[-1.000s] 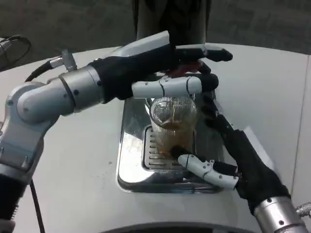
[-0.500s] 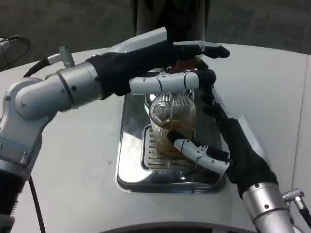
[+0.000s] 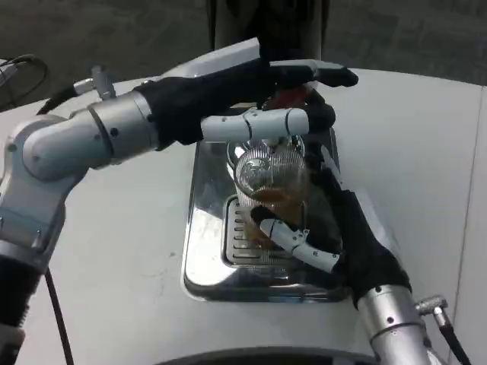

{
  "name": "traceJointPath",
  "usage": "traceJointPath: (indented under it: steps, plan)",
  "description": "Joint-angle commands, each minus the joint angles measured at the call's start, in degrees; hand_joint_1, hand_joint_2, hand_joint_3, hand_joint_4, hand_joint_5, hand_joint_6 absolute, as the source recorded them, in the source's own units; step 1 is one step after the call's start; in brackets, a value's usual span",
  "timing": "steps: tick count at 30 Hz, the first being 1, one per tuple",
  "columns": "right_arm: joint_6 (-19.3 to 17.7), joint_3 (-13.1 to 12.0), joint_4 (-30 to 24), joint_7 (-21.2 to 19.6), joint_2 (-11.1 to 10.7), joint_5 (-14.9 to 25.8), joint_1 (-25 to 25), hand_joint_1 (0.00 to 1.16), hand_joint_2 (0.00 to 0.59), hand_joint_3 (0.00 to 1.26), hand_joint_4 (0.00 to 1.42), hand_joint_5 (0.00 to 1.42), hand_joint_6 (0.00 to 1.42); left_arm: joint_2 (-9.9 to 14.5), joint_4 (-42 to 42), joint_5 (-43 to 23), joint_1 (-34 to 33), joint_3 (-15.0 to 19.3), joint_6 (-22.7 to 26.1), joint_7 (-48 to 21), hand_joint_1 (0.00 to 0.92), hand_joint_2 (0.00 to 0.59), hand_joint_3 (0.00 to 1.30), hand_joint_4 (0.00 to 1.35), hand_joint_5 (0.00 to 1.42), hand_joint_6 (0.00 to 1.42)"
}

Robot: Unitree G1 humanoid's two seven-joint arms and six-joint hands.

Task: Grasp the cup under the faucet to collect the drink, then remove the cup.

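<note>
A robot's two hands meet at a ribbed glass cup (image 3: 272,182) standing on the slotted grate of a shiny metal drip tray (image 3: 204,251), which sits on a white counter (image 3: 129,251). Nearest the camera, just this side of the cup, the right hand (image 3: 335,236) comes up from the lower right; a white finger (image 3: 293,239) lies across the cup's base and the dark palm is by the cup's right wall, but this hand is still open, not yet grasping the cup. The cup holds some brown drink, roughly half full, and looks upright or nearly so. Beyond the cup and above its rim, the left hand (image 3: 262,103) reaches in from the left, one white finger (image 3: 255,125) lying level just over the rim while darker fingers extend to a red part (image 3: 291,99) at the faucet behind; whether it presses that part or merely rests there cannot be told. Behind everything rises the dark dispenser column (image 3: 266,26). To do this step well, the right hand should likely keep the cup steady and centred beneath the spout, gripping firmly without tipping it, and lift away only once the flow has stopped.
</note>
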Motion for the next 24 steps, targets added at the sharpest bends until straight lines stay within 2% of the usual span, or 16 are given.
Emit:
traceJointPath:
  steps: [1, 10, 16, 24]
  plan:
    - [-1.45, 0.44, 1.98, -1.93, 1.06, -0.71, -1.19, 0.62, 0.243, 0.02, 0.06, 0.09, 0.16, 0.26, 0.81, 0.9, -0.87, -0.33, -0.48, -1.23, 0.0, 0.187, 0.17, 0.09, 0.19, 0.16]
    - [-2.4, 1.01, 6.48, -3.94, 3.04, -0.71, -3.82, 0.66, 0.231, 0.0, 0.02, 0.07, 0.13, 0.85, 1.18, 0.82, -1.08, 0.02, -0.76, -1.77, 0.0, 0.188, 0.18, 0.09, 0.19, 0.16]
    - [-2.17, 1.35, 7.66, -5.14, 3.97, -1.11, -4.19, 0.69, 0.226, 0.0, 0.0, 0.06, 0.12, 1.36, 1.0, 0.68, -1.08, 0.26, -1.01, -2.34, 0.0, 0.188, 0.18, 0.09, 0.19, 0.16]
    - [-2.32, 1.37, 8.0, -5.91, 4.22, -1.4, -3.96, 0.69, 0.226, 0.0, 0.0, 0.05, 0.11, 1.91, 0.92, 3.11, -1.56, -0.73, -4.87, -2.53, 0.0, 0.192, 0.18, 0.09, 0.19, 0.16]
